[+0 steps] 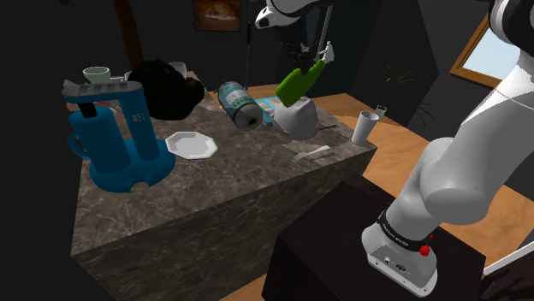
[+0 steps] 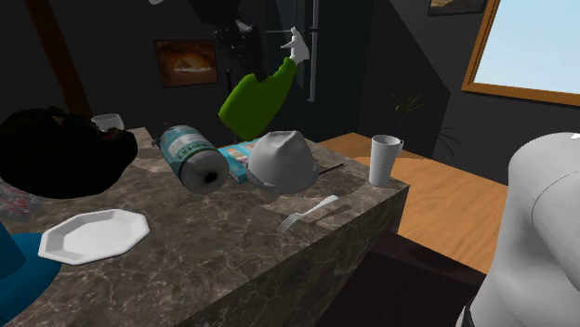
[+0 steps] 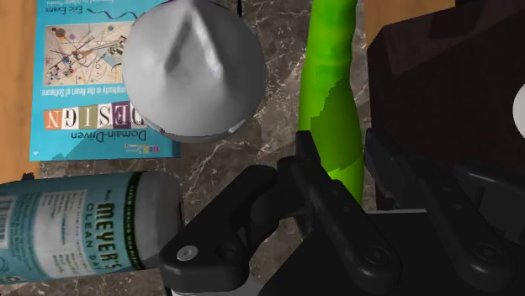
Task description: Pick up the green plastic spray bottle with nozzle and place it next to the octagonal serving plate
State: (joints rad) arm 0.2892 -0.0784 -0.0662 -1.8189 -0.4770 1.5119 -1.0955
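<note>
White arm (image 1: 466,171), dark joint bands (image 1: 404,233); red button (image 1: 425,249), seemingly, near base (image 1: 395,258).

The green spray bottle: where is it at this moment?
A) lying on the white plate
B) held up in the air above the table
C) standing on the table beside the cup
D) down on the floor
B: the gripper holds the green spray bottle tilted in the air, clear of the table, above a grey cone-shaped thing.
</note>
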